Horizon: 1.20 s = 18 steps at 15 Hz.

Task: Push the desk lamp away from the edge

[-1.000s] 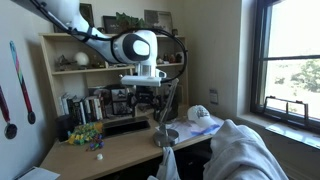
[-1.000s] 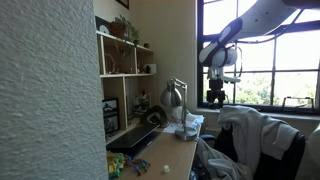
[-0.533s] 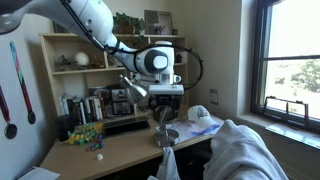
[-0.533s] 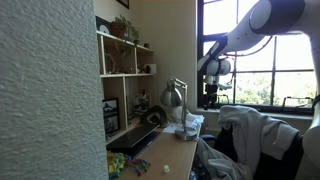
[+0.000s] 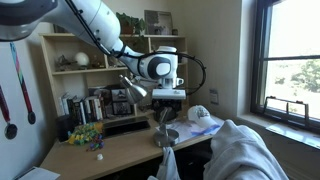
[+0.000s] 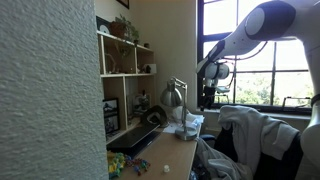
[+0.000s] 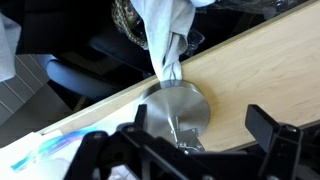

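**My jaws above a desk lamp whose base sits at the desk's rim**

In the wrist view, the desk lamp (image 7: pixel 185 106) shows as a round silver base with a thin stem rising toward me. The base stands on the tan wooden surface (image 7: pixel 275 75), right against the edge (image 7: pixel 245 42), which runs diagonally across the picture. Beyond the edge is a dark chair (image 7: pixel 95 62), and a white cloth (image 7: pixel 168 35) hangs just beside the base.

My jaws are spread wide. One dark finger shows on each side at the bottom of the wrist view, and the base lies between them further down. They hold nothing, and I judge that they touch nothing yet. In an exterior view, the lamp's cone shade (image 6: pixel 173 95) is near my wrist.

The push has not begun, I think, and here is what could go wrong:
- The lamp looks top-heavy, so a push high on the stem could tip it instead of sliding it.
- A finger that catches the stem off-centre could make the base pivot and slip over the rim onto the chair.
- The cloth is close enough for a finger to snag.
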Available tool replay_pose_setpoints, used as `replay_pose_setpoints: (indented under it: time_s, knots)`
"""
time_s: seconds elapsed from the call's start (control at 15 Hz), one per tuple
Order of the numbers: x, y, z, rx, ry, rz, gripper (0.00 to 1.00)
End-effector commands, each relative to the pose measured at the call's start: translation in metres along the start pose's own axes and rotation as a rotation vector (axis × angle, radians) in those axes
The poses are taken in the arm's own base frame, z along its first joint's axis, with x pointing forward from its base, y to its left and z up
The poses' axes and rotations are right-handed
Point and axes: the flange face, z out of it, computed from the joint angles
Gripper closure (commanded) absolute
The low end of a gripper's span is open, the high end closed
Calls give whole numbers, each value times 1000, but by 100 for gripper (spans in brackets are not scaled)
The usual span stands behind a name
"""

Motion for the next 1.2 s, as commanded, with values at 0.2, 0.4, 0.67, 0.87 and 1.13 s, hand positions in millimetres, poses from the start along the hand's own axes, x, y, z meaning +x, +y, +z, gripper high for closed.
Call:
replay_pose_setpoints:
  time_s: [0.2,0.4,0.67,0.87,1.13]
  knots:
    - [-1,7,21,-2,17,-16,0]
    - [-3,16,48,-21,30,-26,0]
    - [-4,30,83,-22,37,-47,0]
    - [-4,32,100,-25,54,-91,0]
    - [1,32,118,-29,82,-201,0]
